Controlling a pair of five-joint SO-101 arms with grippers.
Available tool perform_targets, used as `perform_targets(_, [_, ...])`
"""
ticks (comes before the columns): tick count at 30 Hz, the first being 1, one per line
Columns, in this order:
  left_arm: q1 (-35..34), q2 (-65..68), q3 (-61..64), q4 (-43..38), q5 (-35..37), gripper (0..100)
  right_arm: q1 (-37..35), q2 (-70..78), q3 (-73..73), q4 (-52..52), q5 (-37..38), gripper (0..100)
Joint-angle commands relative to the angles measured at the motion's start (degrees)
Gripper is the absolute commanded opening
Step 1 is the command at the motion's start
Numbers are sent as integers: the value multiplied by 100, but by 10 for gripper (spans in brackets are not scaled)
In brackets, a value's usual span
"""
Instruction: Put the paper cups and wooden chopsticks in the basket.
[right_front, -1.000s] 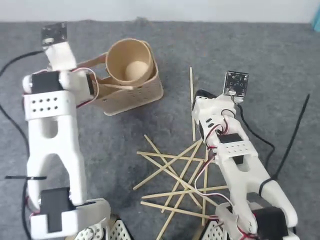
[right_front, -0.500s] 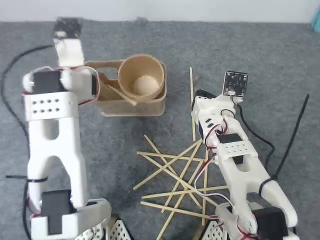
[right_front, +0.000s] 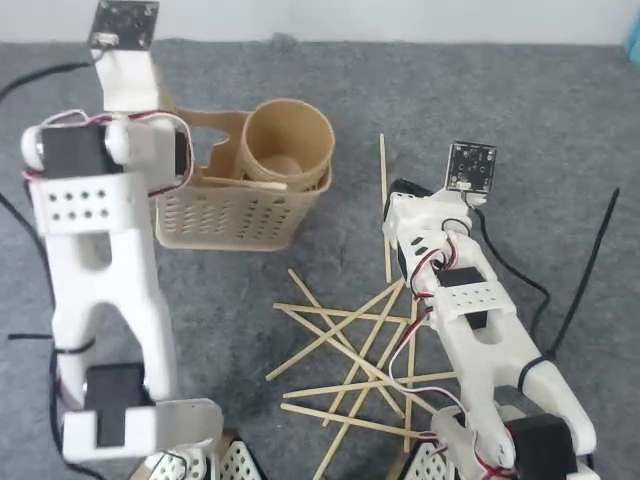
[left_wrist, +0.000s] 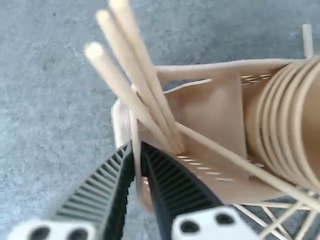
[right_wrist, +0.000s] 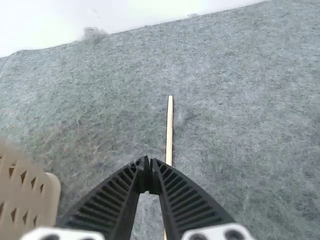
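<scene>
Up close, left gripper (left_wrist: 136, 150) pinches the basket (left_wrist: 210, 112) wall beside chopsticks (left_wrist: 131, 75).

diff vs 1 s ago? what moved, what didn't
The left gripper, jaws clamped on the basket wall, swung toward the far side and turned the basket, so its slotted side now faces the high view. The paper cup rode along inside. The right gripper and the loose chopsticks stayed put.
</scene>
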Motion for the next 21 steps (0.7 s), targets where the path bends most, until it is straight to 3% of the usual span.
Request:
perform_targets(1, [-308,738,-127,-220,193,11,31,-224,-396,22,62,9])
perform_targets(9, [-598,1222,-338,-229,158,19,-48,382,-695,22,70,9])
perform_targets(12, [-563,1134,-708,211,193,94,-31,892,-993,22,70,9])
perform_targets(16, [-738,738,-822,202,343,216,-13,1191,-1169,22,70,9])
perform_targets(21, [-1037,-53,-813,202,308,232,-13,1191,-1178,22,70,9])
